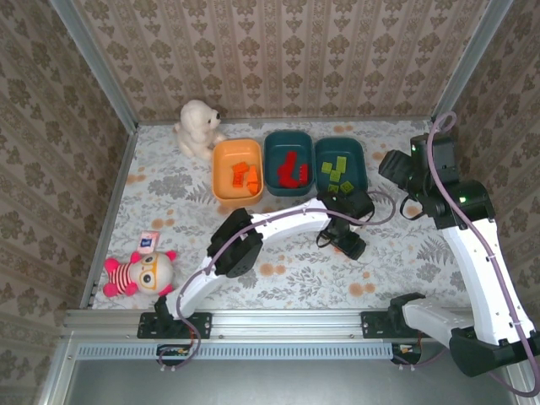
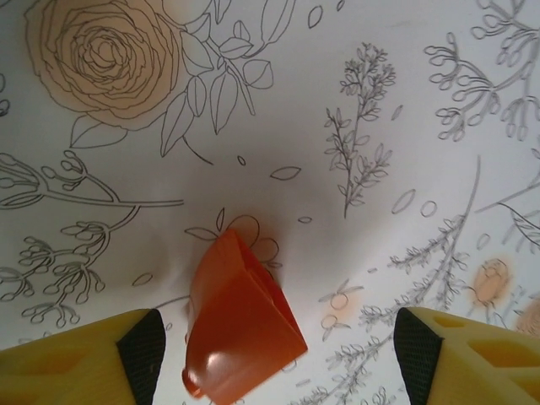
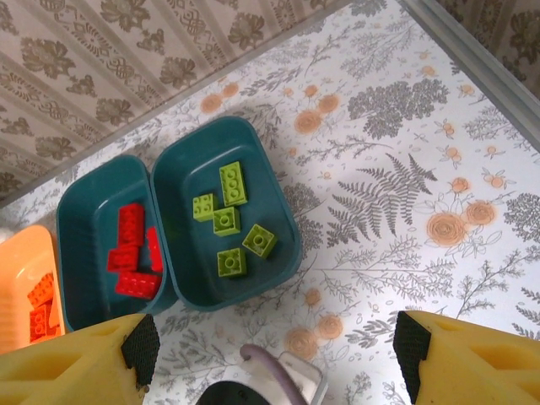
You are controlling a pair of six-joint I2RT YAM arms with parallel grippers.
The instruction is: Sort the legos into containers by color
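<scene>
Your left gripper (image 2: 278, 350) hangs low over the tabletop (image 2: 396, 84) with its fingers (image 2: 93, 363) spread wide. One orange lego (image 2: 240, 325) lies tipped between them, touched on neither side (the wide spread looks meant to straddle it before closing). It sits well in front of the three tubs. The orange tub (image 1: 221, 181) already holds orange bricks (image 1: 246, 175), the middle teal tub (image 3: 80, 253) holds the red ones (image 3: 131, 249), and the right teal tub (image 3: 283, 219) holds the green ones (image 3: 228, 224). Your right gripper (image 3: 274, 346) hovers to the right of the tubs, fingers wide and empty, probably to stay out of the way of the left arm (image 1: 278, 221). This stray looks like the last piece to sort.
</scene>
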